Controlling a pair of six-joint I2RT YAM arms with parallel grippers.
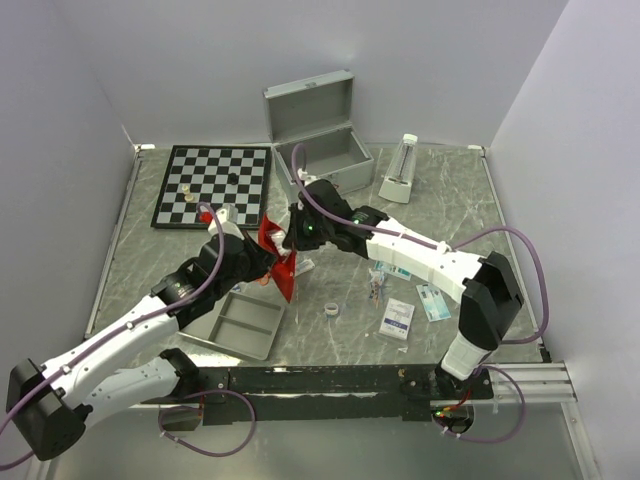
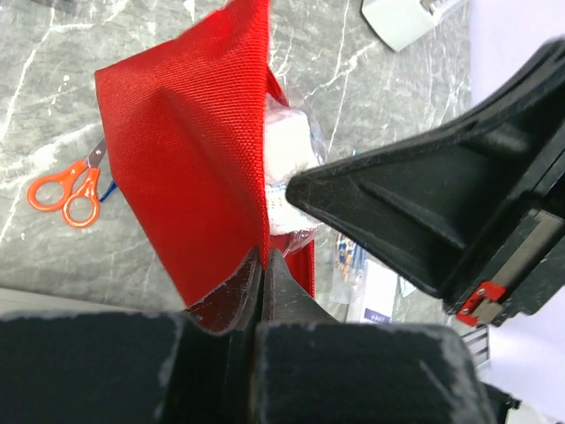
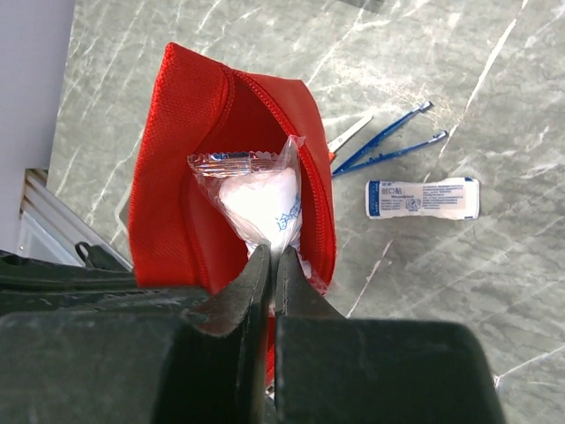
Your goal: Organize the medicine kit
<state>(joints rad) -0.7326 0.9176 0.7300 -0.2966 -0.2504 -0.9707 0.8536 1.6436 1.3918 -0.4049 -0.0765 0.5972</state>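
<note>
**Medicine kit and both arms, seen from the overhead and wrist views.**

The medicine kit (image 1: 345, 170), a silver case, is seen at the far edge of the table (image 1: 450, 210) with its lid raised. It is set just right of a chessboard (image 1: 215, 185) and is touched by neither arm.

Near the middle of the table, a red pouch (image 1: 277, 250) (image 2: 185, 150) (image 3: 177, 132) is held between the two arms.

- **Left tool** (image 1: 266, 266) (image 2: 263, 261): the jaws are pressed together on an edge of the pouch fabric.
- **Right tool** (image 1: 295, 238) (image 3: 272, 261): the jaws are pinched on the clear wrapper of a wrapped white packet (image 3: 260, 199) (image 2: 287, 141), which is lodged in the open, zippered mouth of the pouch.

Whether the lower end of the pouch touches the table cannot be told.

A grey two-compartment tray (image 1: 255, 325) is placed near the left arm. Orange-handled scissors (image 2: 69, 193), a blue-handled instrument (image 3: 388, 146), a white-and-blue plaster packet (image 3: 424, 198) and a small tape roll (image 1: 331, 311) are scattered on the table.
</note>
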